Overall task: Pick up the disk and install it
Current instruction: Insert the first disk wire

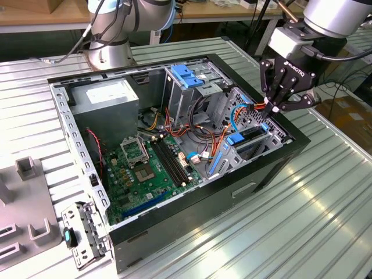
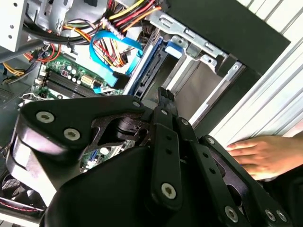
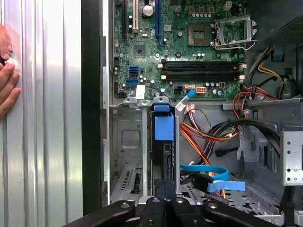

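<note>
Blue-framed disk [image 3: 164, 130] stands on edge in the drive bay [image 3: 125, 142] along the computer case's [image 3: 91, 94] side wall; gripper [image 3: 165, 187] pinched narrow, tips at its end; you should treat it as dense, rigid, shock-sensitive; grip the carrier's side rails, not the faces.

Gripper [image 1: 269, 106] housing: white lettering is carried, a maker's mark, left unread.
Power supply sticker [image 1: 107, 92]: print too small to be read.
</note>
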{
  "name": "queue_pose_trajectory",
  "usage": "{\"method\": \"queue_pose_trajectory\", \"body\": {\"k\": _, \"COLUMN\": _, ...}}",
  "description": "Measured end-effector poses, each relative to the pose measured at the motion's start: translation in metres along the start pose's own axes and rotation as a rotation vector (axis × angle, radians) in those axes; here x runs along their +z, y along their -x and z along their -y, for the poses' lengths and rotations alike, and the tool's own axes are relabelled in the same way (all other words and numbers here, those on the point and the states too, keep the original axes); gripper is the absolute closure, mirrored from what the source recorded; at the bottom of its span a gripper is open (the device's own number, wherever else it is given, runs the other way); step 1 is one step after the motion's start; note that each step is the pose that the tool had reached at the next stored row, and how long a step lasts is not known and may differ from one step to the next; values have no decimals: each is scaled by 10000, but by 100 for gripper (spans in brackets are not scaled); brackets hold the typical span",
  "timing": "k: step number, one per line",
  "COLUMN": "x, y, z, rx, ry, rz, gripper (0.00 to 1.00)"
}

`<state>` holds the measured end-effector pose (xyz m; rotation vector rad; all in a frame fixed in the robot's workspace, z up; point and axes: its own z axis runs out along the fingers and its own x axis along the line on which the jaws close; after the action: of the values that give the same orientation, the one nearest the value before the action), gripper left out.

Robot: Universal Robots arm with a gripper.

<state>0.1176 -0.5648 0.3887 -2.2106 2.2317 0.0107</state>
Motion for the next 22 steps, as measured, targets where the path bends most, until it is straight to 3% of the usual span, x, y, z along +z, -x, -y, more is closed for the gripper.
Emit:
{"method": "queue_pose_trajectory", "body": {"k": 3, "x": 2, "y": 0, "z": 18, "rx": -273, "ry": 1, "rz": -1, "gripper": 89}}
{"method": "queue_pose_trajectory", "body": {"k": 6, "x": 6, "y": 0, "z": 30, "rx": -806, "ry": 4, "rz": -3, "gripper": 89}}
{"method": "queue_pose_trajectory", "body": {"k": 9, "x": 6, "y": 0, "z": 91, "rx": -842, "ry": 5, "rz": -6, "gripper": 89}}
{"method": "queue_pose_trajectory", "body": {"k": 11, "x": 5, "y": 5, "z": 170, "rx": -877, "ry": 5, "rz": -6, "gripper": 89}}
{"method": "queue_pose_trajectory", "body": {"k": 14, "x": 5, "y": 9, "z": 208, "rx": -924, "ry": 5, "rz": -5, "gripper": 89}}
{"method": "queue_pose_trajectory", "body": {"k": 19, "x": 10, "y": 9, "z": 221, "rx": -2090, "ry": 11, "rz": -11, "gripper": 89}}
{"method": "queue_pose_trajectory", "body": {"k": 22, "x": 14, "y": 9, "z": 236, "rx": -2546, "ry": 13, "rz": -11, "gripper": 89}}
